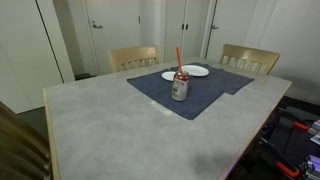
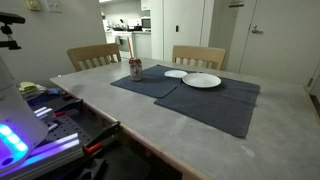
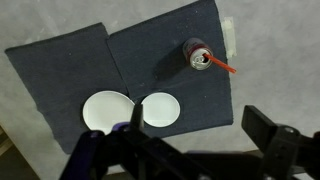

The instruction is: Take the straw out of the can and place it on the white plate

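Observation:
The silvery can (image 1: 180, 88) with red markings stands upright on a dark blue placemat (image 1: 205, 95), and the red straw (image 1: 179, 58) sticks up out of it. The can also shows in an exterior view (image 2: 135, 68). Two white plates (image 1: 195, 71) (image 1: 170, 76) lie just behind the can. In the wrist view, from high above, the can (image 3: 197, 55) has the straw (image 3: 222, 66) leaning out of its opening, with the plates (image 3: 108, 109) (image 3: 160, 109) side by side. My gripper (image 3: 200, 135) is open and empty, well above the table, with its fingers apart at the bottom of the frame.
Two dark placemats (image 2: 215, 100) (image 2: 150, 80) lie side by side on the grey table (image 1: 110, 125). Two wooden chairs (image 1: 133, 57) (image 1: 250, 58) stand at the far side. Cables and equipment (image 2: 50, 125) sit beside the table.

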